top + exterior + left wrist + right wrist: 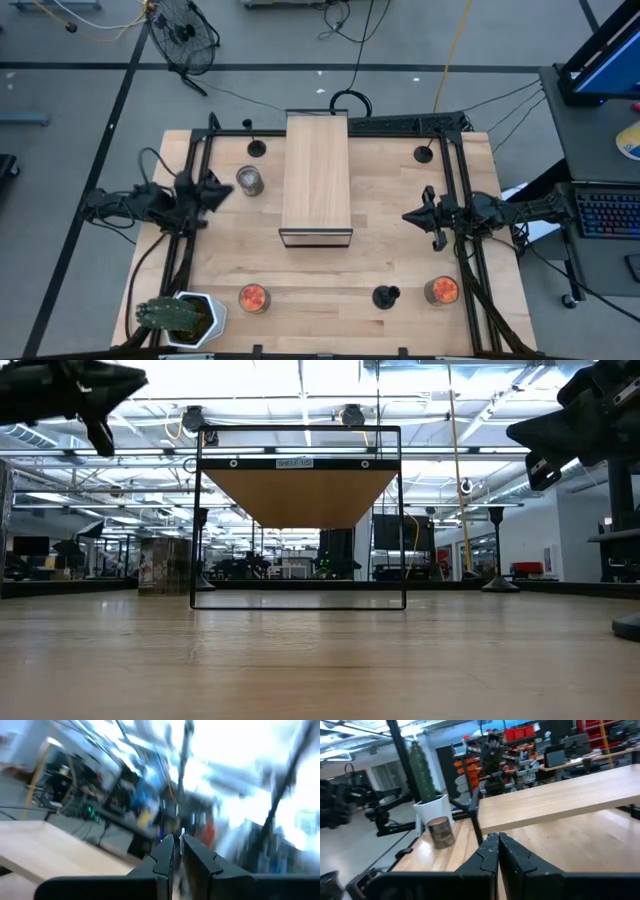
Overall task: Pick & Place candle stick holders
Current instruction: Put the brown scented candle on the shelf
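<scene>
Three small black candle stick holders stand on their disc bases on the wooden table: one at the far left [256,148], one at the far right [424,153] and one near the front edge [386,296]. My left gripper [228,190] hovers above the table's left side, next to a grey jar [249,181]. Its fingers are shut and empty in the left wrist view [177,845]. My right gripper [408,215] hovers at the right side and points toward the shelf. It is shut and empty in the right wrist view [498,842]. Both grippers are raised off the table in the low view.
A wooden shelf on a black wire frame [316,180] stands in the table's middle. Two orange-topped jars [253,298] [441,290] stand near the front edge. A cactus in a white pot [185,318] stands at the front left corner. Black frame rails run along both sides.
</scene>
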Robot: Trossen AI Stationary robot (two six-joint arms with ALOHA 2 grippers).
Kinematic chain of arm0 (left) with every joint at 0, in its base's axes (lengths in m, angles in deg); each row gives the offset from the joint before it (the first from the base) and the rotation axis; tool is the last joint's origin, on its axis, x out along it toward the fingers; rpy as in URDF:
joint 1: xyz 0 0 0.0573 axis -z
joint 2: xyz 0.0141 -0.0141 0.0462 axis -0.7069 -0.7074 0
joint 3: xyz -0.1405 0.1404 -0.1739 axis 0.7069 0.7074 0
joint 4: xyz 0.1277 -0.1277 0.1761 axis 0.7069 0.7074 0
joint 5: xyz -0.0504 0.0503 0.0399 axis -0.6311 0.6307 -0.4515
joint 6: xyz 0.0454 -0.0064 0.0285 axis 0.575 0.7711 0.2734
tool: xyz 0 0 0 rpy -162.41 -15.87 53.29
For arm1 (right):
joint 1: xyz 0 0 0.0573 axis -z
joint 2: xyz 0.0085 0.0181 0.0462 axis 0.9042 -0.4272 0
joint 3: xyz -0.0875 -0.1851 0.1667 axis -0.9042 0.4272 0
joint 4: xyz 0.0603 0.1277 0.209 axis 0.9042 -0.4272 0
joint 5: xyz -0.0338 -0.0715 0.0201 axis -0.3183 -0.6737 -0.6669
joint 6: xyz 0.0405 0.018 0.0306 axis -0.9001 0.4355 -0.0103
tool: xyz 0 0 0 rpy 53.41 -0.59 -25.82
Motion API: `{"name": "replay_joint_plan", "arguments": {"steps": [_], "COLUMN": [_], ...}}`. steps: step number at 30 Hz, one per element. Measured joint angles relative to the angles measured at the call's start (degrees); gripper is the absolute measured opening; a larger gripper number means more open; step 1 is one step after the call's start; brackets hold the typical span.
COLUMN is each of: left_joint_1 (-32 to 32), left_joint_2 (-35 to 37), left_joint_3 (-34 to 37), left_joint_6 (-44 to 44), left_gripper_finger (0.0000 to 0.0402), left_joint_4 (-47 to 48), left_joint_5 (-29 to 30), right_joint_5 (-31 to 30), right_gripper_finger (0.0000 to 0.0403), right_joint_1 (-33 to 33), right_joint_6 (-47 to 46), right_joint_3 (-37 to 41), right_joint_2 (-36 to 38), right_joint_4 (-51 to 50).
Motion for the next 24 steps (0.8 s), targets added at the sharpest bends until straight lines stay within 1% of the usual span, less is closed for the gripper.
{"name": "replay_joint_plan", "arguments": {"steps": [2,4,7,10,13,16,20,24], "left_joint_1": [-0.02,-0.02,-0.02,-0.02,-0.02,-0.02,-0.03,-1.89], "left_joint_2": [0.0,0.02,-0.35,-2.46,-6.41,-12.19,-21.18,-30.92], "left_joint_3": [-0.04,-0.11,-0.15,-2.53,-8.15,-15.64,-26.66,-37.01], "left_joint_6": [-4.1,-5.18,-5.47,-7.91,-9.9,-9.83,-7.14,-5.29], "left_gripper_finger": [0.004,0.004,0.004,0.004,0.004,0.004,0.004,0.004], "left_joint_4": [-4.07,-4.89,-2.82,2.99,12.16,22.18,33.71,43.15], "left_joint_5": [3.24,4.84,4.93,4.9,6.29,11.22,19.37,23.66], "right_joint_5": [-1.97,-4.07,-6.97,-8.01,-8.62,-8.61,-8.61,-8.6], "right_gripper_finger": [0.0004,0.0004,0.0004,0.0004,0.0004,0.0004,0.0004,0.0004], "right_joint_1": [0.0,0.0,0.01,0.01,0.0,0.0,0.0,0.0], "right_joint_6": [-0.07,-0.1,-0.12,-0.12,-0.11,-0.11,-0.04,0.09], "right_joint_3": [0.0,0.0,0.01,0.01,0.01,0.01,0.01,0.01], "right_joint_2": [0.0,0.0,0.01,0.0,0.0,0.02,0.02,0.0], "right_joint_4": [0.0,0.09,0.36,1.02,2.8,4.84,6.75,6.54]}}
